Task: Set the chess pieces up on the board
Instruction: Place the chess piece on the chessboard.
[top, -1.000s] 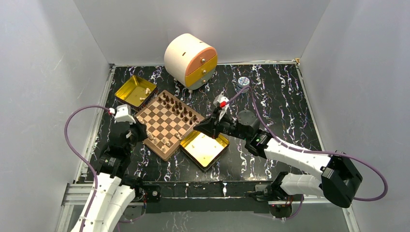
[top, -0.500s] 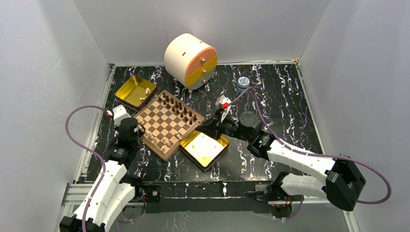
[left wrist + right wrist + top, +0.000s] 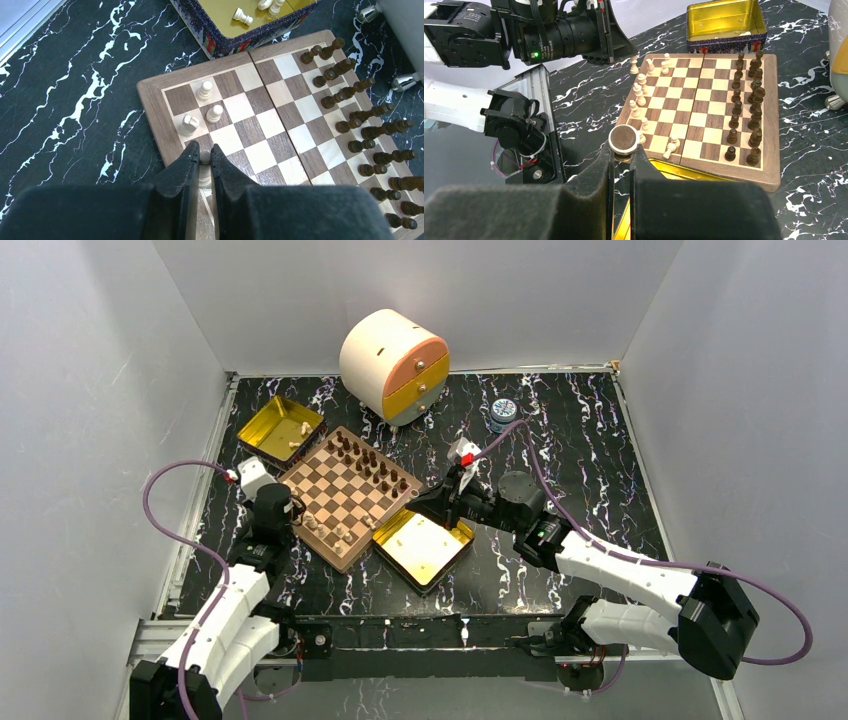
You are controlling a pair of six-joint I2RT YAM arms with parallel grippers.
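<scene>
The left gripper point(image 3: 202, 150) is pinching a small light tan wooden piece point(image 3: 204, 158) between its nearly closed black fingers, at the lower centre of the left wrist view. That piece is sitting over the row of squares along the near left rim of the square wooden chessboard with brown and tan checks point(image 3: 156, 107). Whether its base is touching the square is hidden by the fingers. Just above the fingertips, three more light tan pieces point(image 3: 215, 113) are standing upright on neighbouring squares near the board's upper left corner. Two rows of dark brown pieces point(image 3: 360, 130) are lining the right side of the board. A shiny gold square tin point(image 3: 225, 27) is lying against the board's upper edge, with a few light pieces inside.

The right gripper point(image 3: 621, 150) is clamping shut on a round-bottomed wooden piece point(image 3: 623, 139), whose dark circular underside is facing the wrist camera near the middle of that view. It is hanging just beside the board's nearest corner, above the rim of a second gold tin point(image 3: 674, 172). One light tan piece point(image 3: 671, 146) is lying toppled on the board close to it.
</scene>
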